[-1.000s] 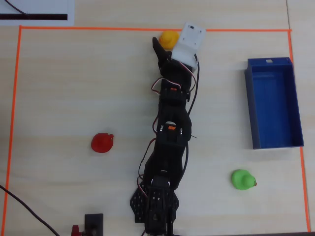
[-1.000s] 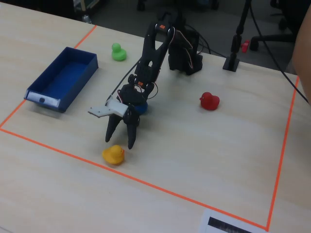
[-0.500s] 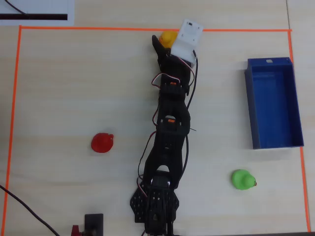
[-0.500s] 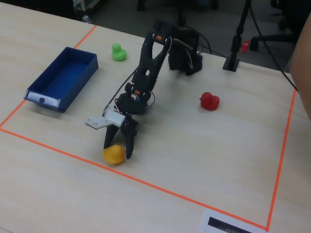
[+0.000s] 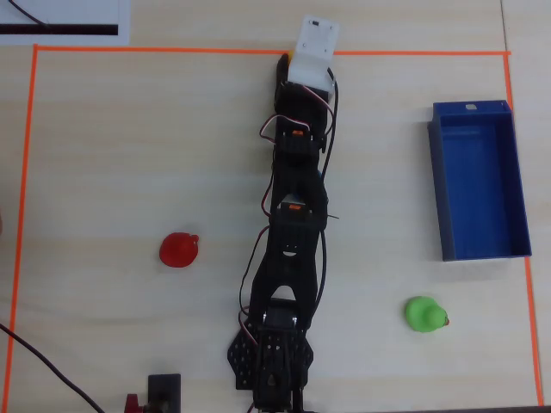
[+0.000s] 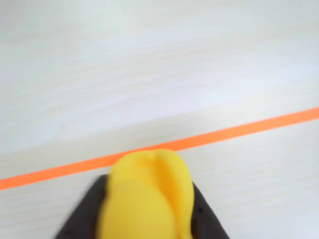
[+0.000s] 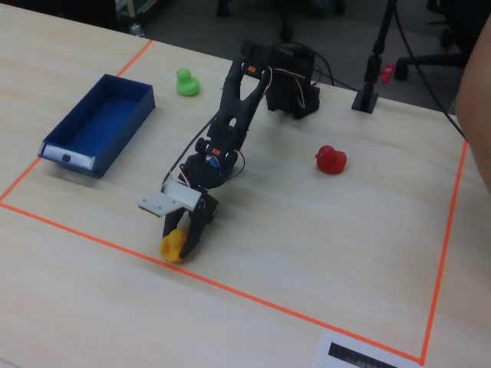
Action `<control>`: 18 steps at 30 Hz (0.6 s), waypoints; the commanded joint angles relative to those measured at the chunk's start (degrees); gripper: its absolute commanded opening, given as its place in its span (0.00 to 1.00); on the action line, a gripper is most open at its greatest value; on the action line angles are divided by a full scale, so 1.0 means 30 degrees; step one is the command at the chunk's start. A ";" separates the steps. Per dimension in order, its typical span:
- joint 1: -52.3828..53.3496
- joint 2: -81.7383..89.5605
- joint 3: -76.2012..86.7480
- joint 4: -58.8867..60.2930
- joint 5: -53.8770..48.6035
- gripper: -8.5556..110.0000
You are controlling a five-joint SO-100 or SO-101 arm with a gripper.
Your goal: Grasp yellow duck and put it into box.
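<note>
The yellow duck (image 6: 148, 191) sits between the two black fingers of my gripper (image 6: 145, 219), which is shut on it. In the fixed view the gripper (image 7: 186, 235) points down with the duck (image 7: 172, 246) at its tip, at or just above the table beside the near orange tape line. In the overhead view the duck is hidden under the wrist's white camera mount (image 5: 314, 43). The dark-blue box (image 5: 438, 194) lies at the right of the overhead view, apart from the gripper. In the fixed view the box (image 7: 67, 158) is at the left and holds nothing.
A green duck (image 5: 424, 313) stands below the box in the overhead view, and at the far end of the box in the fixed view (image 7: 186, 82). A red duck (image 5: 179, 249) stands left of the arm. Orange tape (image 5: 155, 50) frames the work area. The arm base (image 7: 290, 77) is at the back.
</note>
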 commanded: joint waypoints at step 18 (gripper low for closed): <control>0.2959 1.5908 0.1846 1.0957 0.5420 0.07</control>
